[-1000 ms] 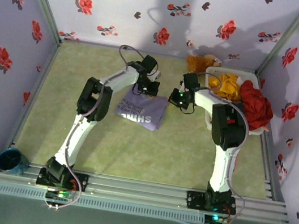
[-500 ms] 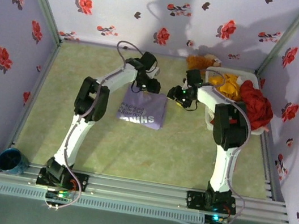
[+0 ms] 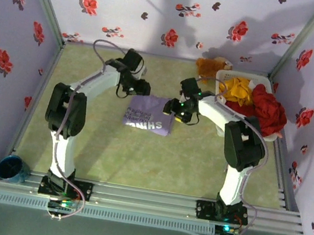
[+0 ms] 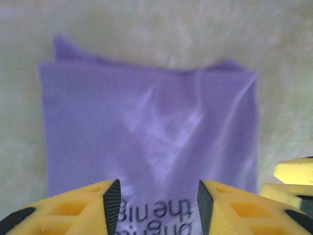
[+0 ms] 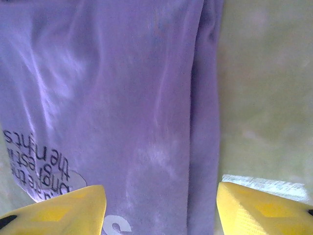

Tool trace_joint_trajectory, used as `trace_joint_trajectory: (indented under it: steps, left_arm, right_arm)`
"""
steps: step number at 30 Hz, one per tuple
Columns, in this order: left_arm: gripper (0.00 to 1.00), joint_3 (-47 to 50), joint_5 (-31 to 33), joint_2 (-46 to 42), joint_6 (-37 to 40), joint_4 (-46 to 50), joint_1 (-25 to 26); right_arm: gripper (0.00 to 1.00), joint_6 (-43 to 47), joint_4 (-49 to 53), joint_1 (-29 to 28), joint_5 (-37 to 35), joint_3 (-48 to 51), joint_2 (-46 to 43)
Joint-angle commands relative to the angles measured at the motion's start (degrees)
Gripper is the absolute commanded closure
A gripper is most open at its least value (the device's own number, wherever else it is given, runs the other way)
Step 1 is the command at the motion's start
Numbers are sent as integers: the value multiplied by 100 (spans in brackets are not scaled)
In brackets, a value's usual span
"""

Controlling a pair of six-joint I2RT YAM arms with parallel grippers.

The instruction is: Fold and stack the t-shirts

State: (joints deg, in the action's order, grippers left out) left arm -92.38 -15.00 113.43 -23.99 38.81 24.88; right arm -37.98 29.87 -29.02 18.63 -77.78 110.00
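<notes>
A lavender-purple t-shirt (image 3: 149, 114) with lettering lies folded into a flat rectangle on the green mat, seen close up in the left wrist view (image 4: 146, 127) and the right wrist view (image 5: 122, 98). My left gripper (image 3: 136, 88) hovers at its far left corner, open (image 4: 155, 203), with only cloth below the yellow fingers. At the shirt's right edge my right gripper (image 3: 179, 110) is also open (image 5: 161, 208), straddling the folded edge. A red t-shirt (image 3: 268, 112) and an orange-yellow t-shirt (image 3: 238, 90) lie heaped in the white basket (image 3: 224, 76) at the back right.
A brown plush toy (image 3: 212, 64) sits behind the basket against the back wall. A blue mug (image 3: 10, 168) stands at the near left corner by the rail. Floral walls close in three sides. Bare green mat (image 3: 138, 156) stretches in front of the shirt.
The left arm swung left, its gripper now off the shirt's far left corner. The right gripper moved left and down to the shirt's right edge. The shirt lies flatter and squarer.
</notes>
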Motion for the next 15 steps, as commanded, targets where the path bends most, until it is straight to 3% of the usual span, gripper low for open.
trace_joint_trajectory:
  steps: [1, 7, 10, 15]
  left_arm:
    - [52, 616, -33, -351, -326, -319, 33]
    - [52, 1217, -26, -632, -431, -519, 34]
    - [51, 1335, -1, -719, -490, -533, 47]
    - [50, 1091, 241, -669, -478, -315, 420]
  right_arm:
    - [38, -393, -143, -157, 12, 143, 147]
    - [38, -500, -604, -324, 614, 59, 597]
    - [37, -424, -341, -309, 421, -109, 596]
    - [34, -210, 122, -208, -131, 35, -205]
